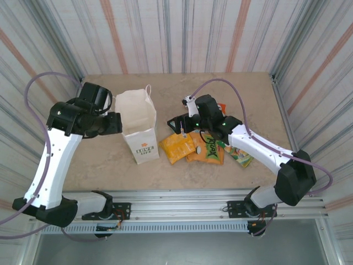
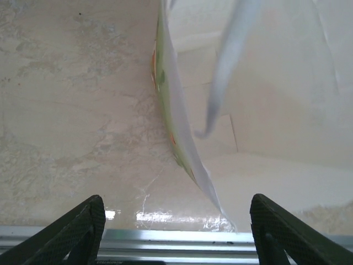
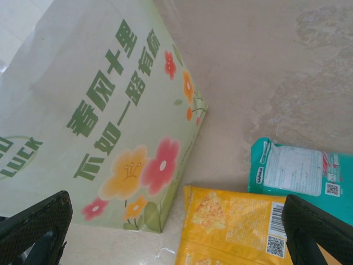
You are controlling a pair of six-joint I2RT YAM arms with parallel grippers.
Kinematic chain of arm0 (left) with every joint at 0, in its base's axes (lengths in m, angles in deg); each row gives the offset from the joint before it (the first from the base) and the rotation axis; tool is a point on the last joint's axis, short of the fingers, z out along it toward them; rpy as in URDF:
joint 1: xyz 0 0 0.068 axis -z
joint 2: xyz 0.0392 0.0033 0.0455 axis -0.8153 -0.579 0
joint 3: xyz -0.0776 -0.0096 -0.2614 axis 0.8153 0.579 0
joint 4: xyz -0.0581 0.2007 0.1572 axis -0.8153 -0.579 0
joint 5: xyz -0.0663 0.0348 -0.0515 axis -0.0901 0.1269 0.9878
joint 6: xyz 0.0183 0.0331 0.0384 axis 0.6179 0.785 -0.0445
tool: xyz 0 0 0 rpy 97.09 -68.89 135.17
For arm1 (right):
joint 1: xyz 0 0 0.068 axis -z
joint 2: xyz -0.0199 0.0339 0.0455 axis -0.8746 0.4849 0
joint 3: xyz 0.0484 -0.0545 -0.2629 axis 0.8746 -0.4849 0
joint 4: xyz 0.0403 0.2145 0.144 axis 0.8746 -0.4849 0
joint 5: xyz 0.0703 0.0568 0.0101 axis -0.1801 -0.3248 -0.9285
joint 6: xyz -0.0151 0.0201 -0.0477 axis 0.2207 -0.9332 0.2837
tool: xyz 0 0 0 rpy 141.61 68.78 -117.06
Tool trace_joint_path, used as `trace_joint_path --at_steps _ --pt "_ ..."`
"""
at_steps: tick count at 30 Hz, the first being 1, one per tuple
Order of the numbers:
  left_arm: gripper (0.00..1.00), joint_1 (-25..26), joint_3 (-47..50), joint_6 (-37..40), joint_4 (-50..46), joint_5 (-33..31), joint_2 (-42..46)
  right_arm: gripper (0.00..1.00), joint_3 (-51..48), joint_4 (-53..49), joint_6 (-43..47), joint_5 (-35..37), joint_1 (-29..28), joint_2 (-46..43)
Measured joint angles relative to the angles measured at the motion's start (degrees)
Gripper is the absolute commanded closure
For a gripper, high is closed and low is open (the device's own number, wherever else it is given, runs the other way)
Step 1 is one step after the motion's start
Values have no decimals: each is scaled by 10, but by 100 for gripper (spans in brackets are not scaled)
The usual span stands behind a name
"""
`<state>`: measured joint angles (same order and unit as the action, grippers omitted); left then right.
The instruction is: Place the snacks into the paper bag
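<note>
While both grippers stand spread, the snacks (image 1: pixel 193 148) lie on the table (image 1: pixel 248 99) just right of the upright paper bag (image 1: pixel 138 124).
We see the left gripper (image 2: pixel 176 201) w/ fingers wide apart, the bag's wall edge running btw them; the right gripper (image 3: pixel 177 200), fingers apart too, looks down on a yellow packet (image 3: pixel 231 226) & a teal packet (image 3: pixel 292 168) next to the bag's floral side.

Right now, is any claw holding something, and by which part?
Nothing is held. The left claw is open at the bag rim; the right claw is open over the snacks.
</note>
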<state>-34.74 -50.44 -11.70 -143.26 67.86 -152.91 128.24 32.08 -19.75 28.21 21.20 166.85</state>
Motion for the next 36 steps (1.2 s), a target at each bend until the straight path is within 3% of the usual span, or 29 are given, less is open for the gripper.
trace_joint_path --at_steps 11,17,22,36 --pt "35 -11 71 2 118 2 -52 1 0 -2 0 7 0 0" --pt "59 -16 92 5 146 -24 -78 1 0 -2 0 7 0 0" --pt "100 -17 101 12 168 -34 -79 1 0 -2 0 13 0 0" --pt "100 -17 101 53 193 -33 -72 1 -31 -25 -35 26 35 -30"
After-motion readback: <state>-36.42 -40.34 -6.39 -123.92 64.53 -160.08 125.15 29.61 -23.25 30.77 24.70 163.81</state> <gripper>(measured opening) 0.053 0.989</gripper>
